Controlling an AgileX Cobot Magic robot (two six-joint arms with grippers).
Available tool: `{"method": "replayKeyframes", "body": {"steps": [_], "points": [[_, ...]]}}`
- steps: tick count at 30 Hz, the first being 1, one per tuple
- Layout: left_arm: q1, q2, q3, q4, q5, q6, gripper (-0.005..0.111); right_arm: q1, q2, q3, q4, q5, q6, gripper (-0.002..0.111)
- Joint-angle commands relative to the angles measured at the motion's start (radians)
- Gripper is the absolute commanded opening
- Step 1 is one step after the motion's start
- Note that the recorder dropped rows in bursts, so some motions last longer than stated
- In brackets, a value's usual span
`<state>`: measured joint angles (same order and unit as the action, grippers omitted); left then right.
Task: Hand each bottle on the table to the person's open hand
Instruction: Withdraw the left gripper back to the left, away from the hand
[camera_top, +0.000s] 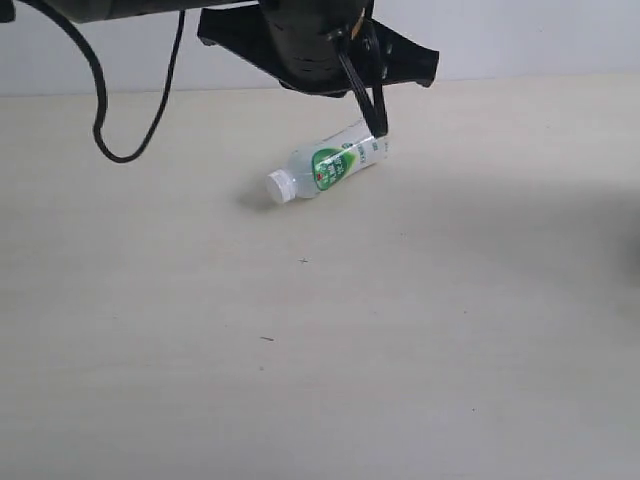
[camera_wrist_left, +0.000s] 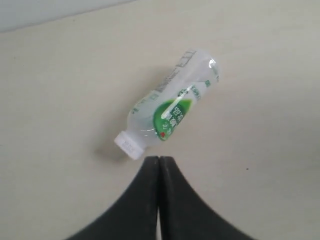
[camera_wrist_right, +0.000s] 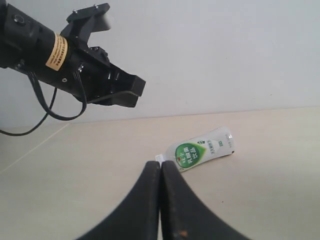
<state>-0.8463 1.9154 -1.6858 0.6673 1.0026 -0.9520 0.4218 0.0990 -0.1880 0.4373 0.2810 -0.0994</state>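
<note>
The left gripper (camera_wrist_left: 159, 161) has its jaws pressed together and holds nothing. It hangs well above the bottle (camera_wrist_left: 167, 110), which lies on the table (camera_top: 300, 380) with its cap toward 8 o'clock and its base toward 2 o'clock in the exterior view. The right gripper (camera_wrist_right: 160, 165), also closed and empty, seems farther away.

The bottle (camera_wrist_left: 200, 75) carries a green-and-white label (camera_wrist_left: 172, 114) with white Chinese characters on the green part, too small to read. Faint stamped marks on its cap (camera_wrist_left: 127, 145) are also illegible. A yellow sticker (camera_wrist_right: 56, 51) on the arm (camera_wrist_right: 22, 37) bears dark print, unreadable.
</note>
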Motion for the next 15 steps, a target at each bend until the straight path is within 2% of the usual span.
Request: {"method": "replayKeyframes", "body": {"steps": [1,8,12,15], "points": [[-0.023,-0.056,0.109,0.068,-0.034,0.031,0.000,-0.004,-0.005,0.002,-0.001,-0.014,-0.005,0.000],[-0.045,-0.245,0.470,0.132,-0.259,-0.042,0.000,-0.004,-0.005,0.002,-0.001,-0.014,-0.005,0.000],[-0.045,-0.406,0.725,0.179,-0.538,-0.132,0.000,-0.004,-0.005,0.002,-0.001,-0.014,-0.005,0.000],[-0.045,-0.534,0.899,0.320,-0.740,-0.229,0.000,-0.004,-0.005,0.002,-0.001,-0.014,-0.005,0.000]]}}
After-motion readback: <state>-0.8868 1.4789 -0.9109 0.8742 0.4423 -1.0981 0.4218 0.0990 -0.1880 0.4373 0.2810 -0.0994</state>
